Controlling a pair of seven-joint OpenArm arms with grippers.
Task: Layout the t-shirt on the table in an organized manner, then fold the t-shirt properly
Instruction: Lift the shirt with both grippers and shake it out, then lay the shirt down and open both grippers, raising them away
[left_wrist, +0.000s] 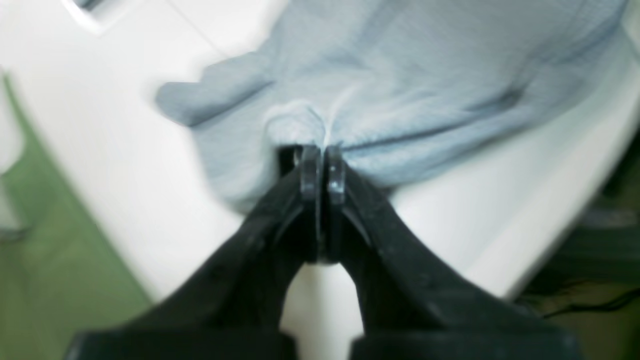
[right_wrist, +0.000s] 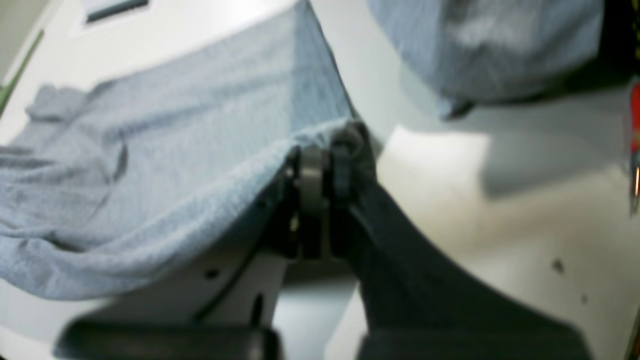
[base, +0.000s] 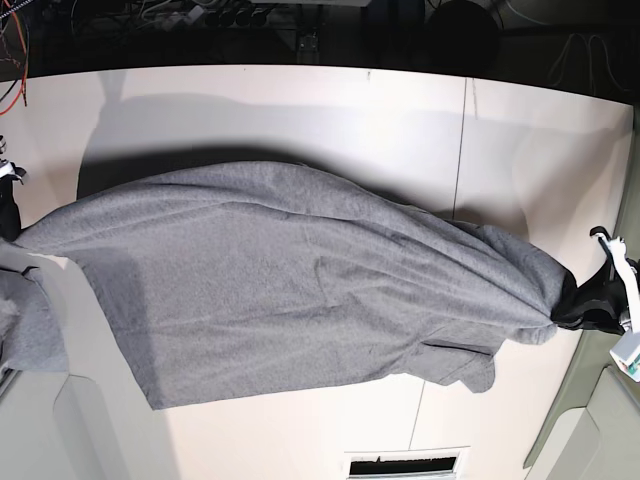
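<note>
The heather-grey t-shirt hangs stretched across the white table, pulled taut between both grippers. On the right of the base view, my left gripper is shut on a bunched point of the cloth. The left wrist view shows its fingertips pressed together on a pinch of the t-shirt. At the left edge of the base view, my right gripper holds the other end. The right wrist view has that gripper shut on a corner of the t-shirt's edge.
A bunch of grey cloth droops at the left edge, also in the right wrist view as a grey bunch. A thin dark seam crosses the table. A slot sits at the near edge, with cables behind the far edge.
</note>
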